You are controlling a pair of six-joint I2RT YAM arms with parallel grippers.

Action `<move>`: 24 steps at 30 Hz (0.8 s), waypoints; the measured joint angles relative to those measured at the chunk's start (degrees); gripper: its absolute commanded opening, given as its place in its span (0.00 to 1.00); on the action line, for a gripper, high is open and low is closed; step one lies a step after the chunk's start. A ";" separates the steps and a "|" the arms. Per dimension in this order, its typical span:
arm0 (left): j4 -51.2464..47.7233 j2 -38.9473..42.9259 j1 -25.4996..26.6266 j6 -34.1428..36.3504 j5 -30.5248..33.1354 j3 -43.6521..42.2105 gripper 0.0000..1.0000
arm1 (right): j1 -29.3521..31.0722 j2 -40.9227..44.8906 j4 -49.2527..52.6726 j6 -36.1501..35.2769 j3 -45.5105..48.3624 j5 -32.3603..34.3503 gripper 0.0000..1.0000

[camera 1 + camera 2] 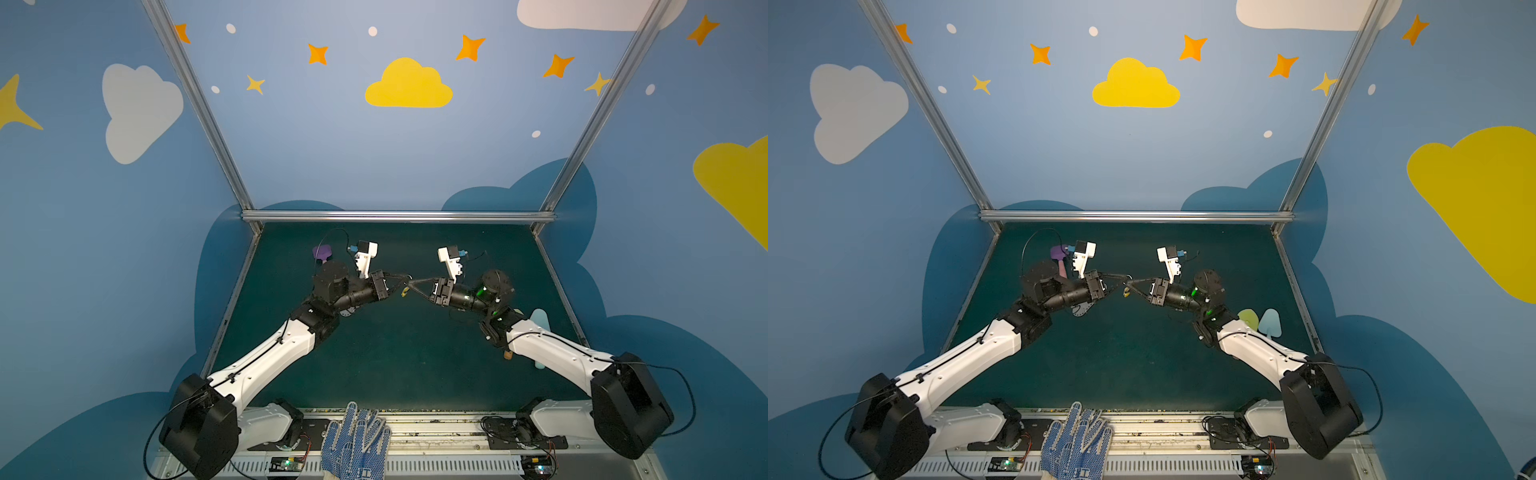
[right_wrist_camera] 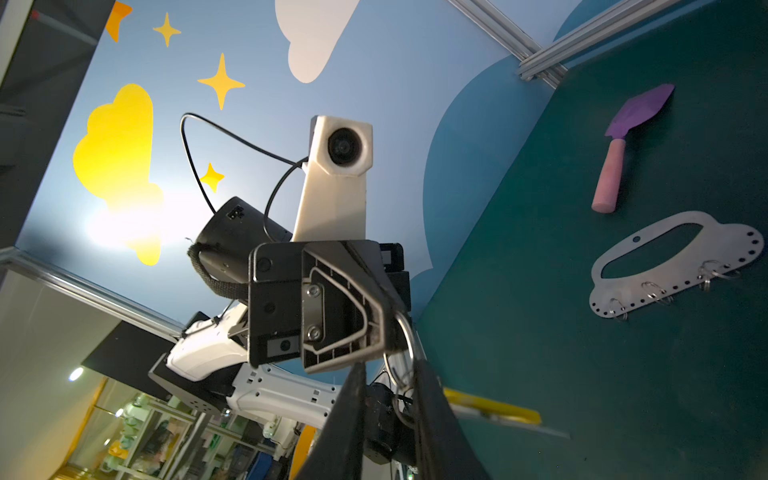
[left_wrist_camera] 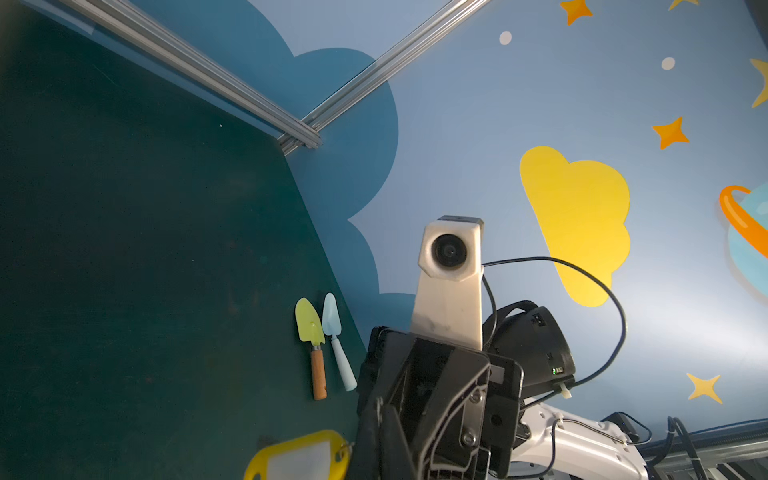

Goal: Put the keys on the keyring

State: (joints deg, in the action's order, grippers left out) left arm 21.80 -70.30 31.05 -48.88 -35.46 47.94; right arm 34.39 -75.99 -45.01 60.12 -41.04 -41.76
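Both grippers meet in mid-air over the middle of the green table. My left gripper is shut on the keys: it pinches their split ring, and the yellow tag hangs below. My right gripper faces it, its black fingers a narrow gap apart on either side of the ring, open. The keyring, a flat grey plate with a long slot and small rings along one edge, lies on the table. In both top views it peeks out from under the left arm.
A purple trowel lies at the back left behind the left arm. A green trowel and a pale blue one lie at the right edge by the right arm. A blue-dotted glove rests on the front rail.
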 measured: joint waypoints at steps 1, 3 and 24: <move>0.07 -0.02 0.00 -0.02 0.00 0.00 0.05 | 0.02 -0.15 -0.26 0.07 0.00 -0.09 0.21; 0.07 -0.02 0.00 -0.02 0.02 -0.07 0.05 | 0.07 -0.59 -0.66 0.26 0.00 -0.26 0.20; -0.87 2.40 -1.07 -0.90 0.46 -1.70 0.47 | 0.17 -0.76 1.38 -1.53 -0.17 -0.24 0.00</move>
State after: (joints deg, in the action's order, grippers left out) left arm 20.93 -67.90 29.98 -49.78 -35.00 46.24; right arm 34.57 -76.75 -43.64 58.59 -41.21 -42.00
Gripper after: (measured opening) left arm 0.459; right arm 0.050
